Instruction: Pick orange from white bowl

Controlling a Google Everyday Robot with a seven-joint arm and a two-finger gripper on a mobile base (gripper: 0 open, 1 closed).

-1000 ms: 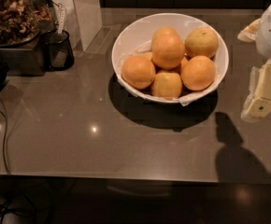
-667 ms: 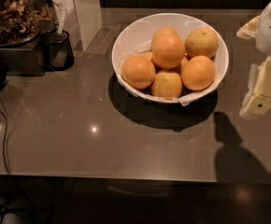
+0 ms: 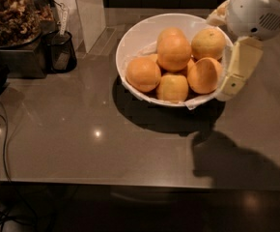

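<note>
The white bowl (image 3: 133, 37) sits on the grey counter, with a thin white liner over its rim. It holds several oranges. The orange (image 3: 174, 51), the biggest and deep orange, lies on top in the middle. A paler yellowish orange (image 3: 208, 42) lies to its right, and smaller ones (image 3: 143, 74) lie in front. My gripper (image 3: 220, 57) is open at the bowl's right rim. One cream finger (image 3: 239, 69) hangs just outside the rim by the front right orange (image 3: 203, 75). The other finger (image 3: 218, 14) is at the far right rim. It holds nothing.
A black mesh cup (image 3: 60, 50) and a clear container of dried brown bits (image 3: 9, 13) stand at the back left. A white box (image 3: 87, 8) stands behind them. A black cable (image 3: 5, 144) runs along the left. The counter's front edge (image 3: 130, 181) is close.
My gripper has moved left from beside the bowl to its right rim, so its fingers now stand at the oranges on the right side.
</note>
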